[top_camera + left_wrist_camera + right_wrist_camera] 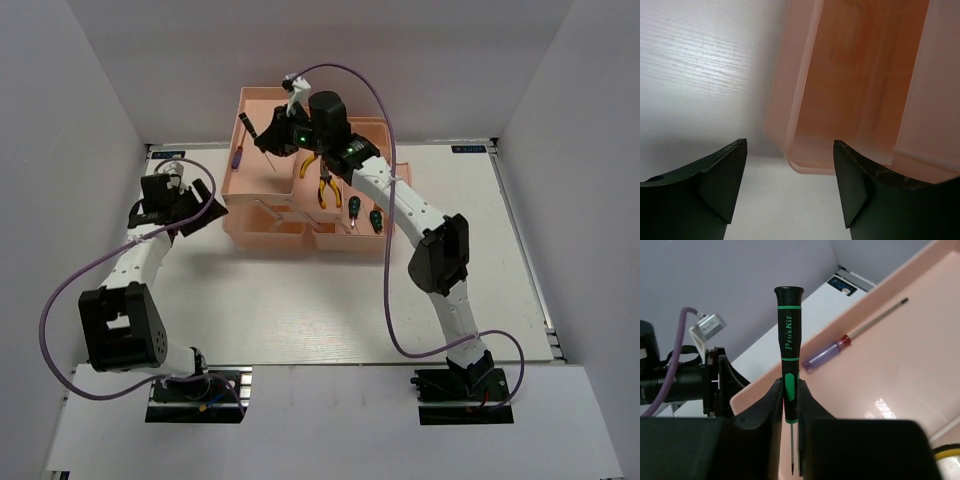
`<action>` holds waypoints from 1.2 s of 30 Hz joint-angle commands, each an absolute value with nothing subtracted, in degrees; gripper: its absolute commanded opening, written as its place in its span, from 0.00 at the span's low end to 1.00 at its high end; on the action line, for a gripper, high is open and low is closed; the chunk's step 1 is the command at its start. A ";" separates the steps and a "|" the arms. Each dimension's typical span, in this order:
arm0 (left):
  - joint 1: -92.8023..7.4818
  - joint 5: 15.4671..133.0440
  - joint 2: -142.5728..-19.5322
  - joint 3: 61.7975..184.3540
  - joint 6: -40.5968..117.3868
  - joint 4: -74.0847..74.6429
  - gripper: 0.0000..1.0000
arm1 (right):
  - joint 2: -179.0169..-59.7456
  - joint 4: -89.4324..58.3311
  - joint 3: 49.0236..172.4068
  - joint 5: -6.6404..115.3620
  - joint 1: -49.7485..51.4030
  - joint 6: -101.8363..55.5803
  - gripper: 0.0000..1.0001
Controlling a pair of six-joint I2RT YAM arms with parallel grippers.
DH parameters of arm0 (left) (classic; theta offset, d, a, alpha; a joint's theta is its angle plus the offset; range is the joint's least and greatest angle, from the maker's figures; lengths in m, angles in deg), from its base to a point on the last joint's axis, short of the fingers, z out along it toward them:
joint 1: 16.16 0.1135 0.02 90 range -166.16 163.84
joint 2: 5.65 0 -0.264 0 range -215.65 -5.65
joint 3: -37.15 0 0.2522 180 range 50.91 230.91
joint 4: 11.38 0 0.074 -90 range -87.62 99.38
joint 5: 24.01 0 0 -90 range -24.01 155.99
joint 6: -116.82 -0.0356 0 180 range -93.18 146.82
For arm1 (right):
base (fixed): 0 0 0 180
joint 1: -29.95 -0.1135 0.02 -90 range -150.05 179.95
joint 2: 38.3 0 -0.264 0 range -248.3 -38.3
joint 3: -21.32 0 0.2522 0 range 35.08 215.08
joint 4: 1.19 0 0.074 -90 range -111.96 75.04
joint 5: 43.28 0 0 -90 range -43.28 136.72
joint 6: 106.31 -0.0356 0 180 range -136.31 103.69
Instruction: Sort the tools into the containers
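My right gripper (268, 138) hovers over the far-left tray of the peach-pink toolbox (262, 108). In the right wrist view it (790, 386) is shut on a green-and-black screwdriver (789, 340), handle up and tip down. A slim purple-handled screwdriver (826, 353) lies in that tray (900, 365); it also shows in the top view (238, 157). Yellow-handled pliers (325, 186) and two short green-and-black screwdrivers (353, 207) lie in the right-hand compartments. My left gripper (208, 208) is open and empty beside the toolbox's left front corner (805, 150).
The toolbox stands at the far middle of the white table (300, 300). Its front compartments (275, 222) look bare. White walls close in the table on the left, right and back. A purple cable (385, 130) loops above the right arm.
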State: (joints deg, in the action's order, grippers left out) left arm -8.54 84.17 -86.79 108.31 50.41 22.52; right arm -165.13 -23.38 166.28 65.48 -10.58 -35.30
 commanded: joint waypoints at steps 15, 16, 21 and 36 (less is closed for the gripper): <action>-10.71 87.27 -96.61 114.98 45.01 16.09 0.71 | -152.39 -16.62 153.74 68.71 -6.35 -30.47 0.46; -11.23 87.26 -97.14 114.98 45.01 16.09 0.70 | -148.99 -17.15 150.78 68.34 -5.47 -28.81 0.40; -12.55 86.03 -96.61 115.51 45.01 15.04 0.68 | -140.97 -23.03 142.15 69.91 -1.61 -14.79 0.20; -12.03 77.88 -84.32 117.44 43.25 30.66 0.68 | -130.13 -42.47 117.25 101.48 -7.57 45.04 0.69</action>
